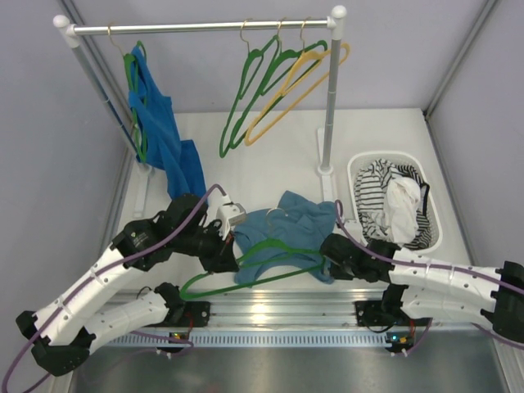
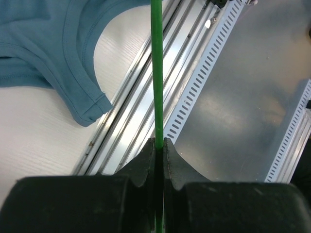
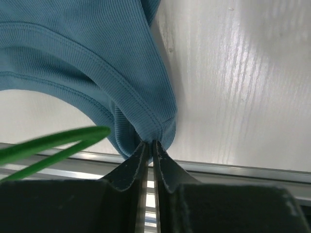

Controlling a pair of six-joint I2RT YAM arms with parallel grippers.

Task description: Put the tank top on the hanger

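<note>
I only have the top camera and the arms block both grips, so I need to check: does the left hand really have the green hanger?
Observer: Yes. In the left wrist view the left hand is shut on the hanger, with its thin green bar running straight out between the fingertips.
Operator: And the right hand?
Observer: In the right wrist view the right hand pinches a hemmed edge of the tank top at its fingertips.
Operator: Is the hanger through that opening?
Observer: Its green end shows just left of the pinched cloth, apart from that hand. I cannot tell whether it passes through.
</note>
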